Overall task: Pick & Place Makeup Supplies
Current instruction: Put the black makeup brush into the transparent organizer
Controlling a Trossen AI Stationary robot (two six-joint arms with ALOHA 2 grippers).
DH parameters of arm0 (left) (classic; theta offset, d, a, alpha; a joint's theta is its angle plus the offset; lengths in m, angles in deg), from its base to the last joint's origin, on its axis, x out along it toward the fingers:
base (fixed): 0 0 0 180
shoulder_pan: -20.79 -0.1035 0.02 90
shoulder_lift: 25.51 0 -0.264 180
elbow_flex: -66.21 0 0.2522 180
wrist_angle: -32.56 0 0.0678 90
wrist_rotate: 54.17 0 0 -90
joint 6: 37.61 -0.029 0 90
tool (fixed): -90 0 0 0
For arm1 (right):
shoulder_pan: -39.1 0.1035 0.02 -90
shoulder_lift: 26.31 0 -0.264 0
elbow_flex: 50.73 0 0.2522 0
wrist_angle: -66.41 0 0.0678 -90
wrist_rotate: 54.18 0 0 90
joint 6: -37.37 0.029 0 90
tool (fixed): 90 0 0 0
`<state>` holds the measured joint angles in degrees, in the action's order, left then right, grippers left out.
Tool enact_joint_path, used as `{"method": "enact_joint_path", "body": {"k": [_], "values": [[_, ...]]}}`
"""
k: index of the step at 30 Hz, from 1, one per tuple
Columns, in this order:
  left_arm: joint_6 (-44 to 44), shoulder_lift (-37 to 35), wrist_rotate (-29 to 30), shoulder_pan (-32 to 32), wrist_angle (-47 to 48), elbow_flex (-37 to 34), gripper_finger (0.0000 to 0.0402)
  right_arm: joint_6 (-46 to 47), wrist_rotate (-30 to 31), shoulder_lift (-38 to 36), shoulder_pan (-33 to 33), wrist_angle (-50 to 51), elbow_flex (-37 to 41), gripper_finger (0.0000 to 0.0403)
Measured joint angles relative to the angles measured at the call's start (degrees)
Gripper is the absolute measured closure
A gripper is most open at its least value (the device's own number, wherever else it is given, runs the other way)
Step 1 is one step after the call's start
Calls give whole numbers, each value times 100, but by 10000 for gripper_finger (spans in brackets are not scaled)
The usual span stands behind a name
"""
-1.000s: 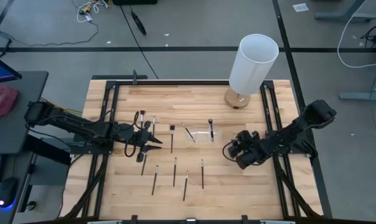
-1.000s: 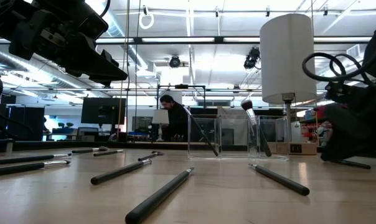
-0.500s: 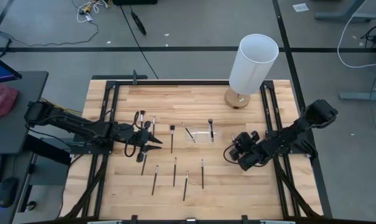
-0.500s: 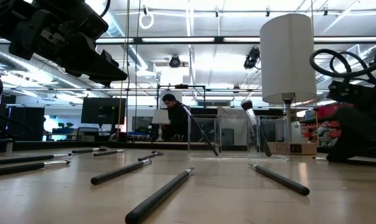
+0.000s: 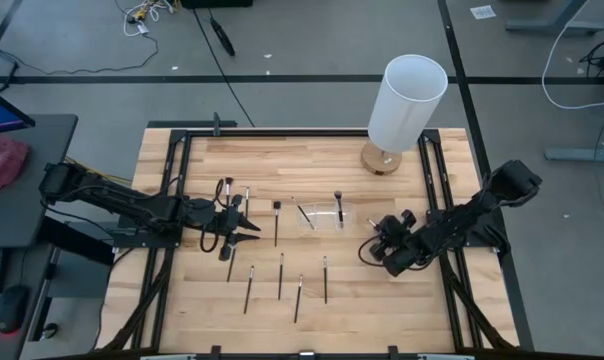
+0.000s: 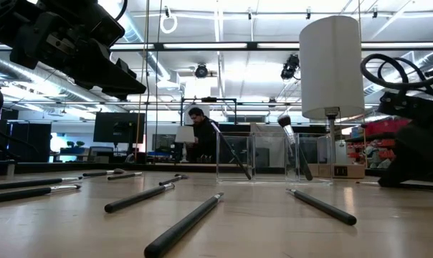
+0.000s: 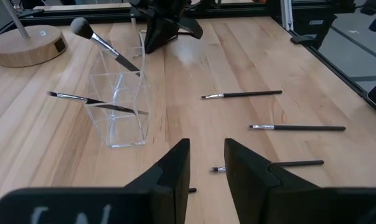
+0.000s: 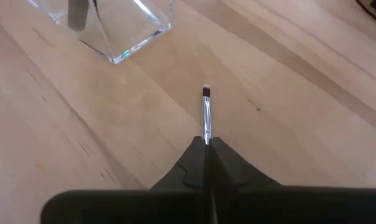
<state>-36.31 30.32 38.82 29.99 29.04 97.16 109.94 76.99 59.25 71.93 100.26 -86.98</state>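
Several slim dark makeup brushes lie flat on the wooden table, in front of a small clear holder with two brushes leaning inside. My right gripper is low over the table, right of the holder, shut on one thin brush. The brush's silver ferrule and dark bristle tip stick out past the fingertips. My left gripper hovers above the brushes on the table's left side. It is open by a narrow gap with nothing between its fingers. My right gripper pinches the brush between its two fingertips, just behind the silver ferrule. The fingers slant down from the table's right side and run along the brush, whose bristle end points ahead toward the holder. Whether that end rests on the wood I cannot tell.
A tall white cylinder lamp on a round wooden base stands at the back right. Black rails run along the table's left and right sides. Bare wood lies between the holder and the right gripper. A person shows in the room far behind the table.
My right gripper has shut on the brush at the table's right and rolled a little about its own line, staying low in the same place. The left arm and the other brushes have kept still.
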Motion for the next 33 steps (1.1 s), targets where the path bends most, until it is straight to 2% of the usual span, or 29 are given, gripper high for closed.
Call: {"method": "enact_joint_path", "body": {"k": [10, 20, 27, 33], "values": [[2, 0, 2, 2, -13, 0, 301, 88, -277, 13, 338, 489, -634, 399], [-62, 2, -107, 138, -268, -2, 301, 63, 491, 3, 776, 302, -1183, 399], [-622, 317, -286, 703, -1204, -4, 301, -1070, 1247, -4, 872, -1321, -1230, 398], [-773, 1449, -290, 852, -2657, -4, 301, -3116, 1627, -6, 762, -3677, -1133, 398]]}}
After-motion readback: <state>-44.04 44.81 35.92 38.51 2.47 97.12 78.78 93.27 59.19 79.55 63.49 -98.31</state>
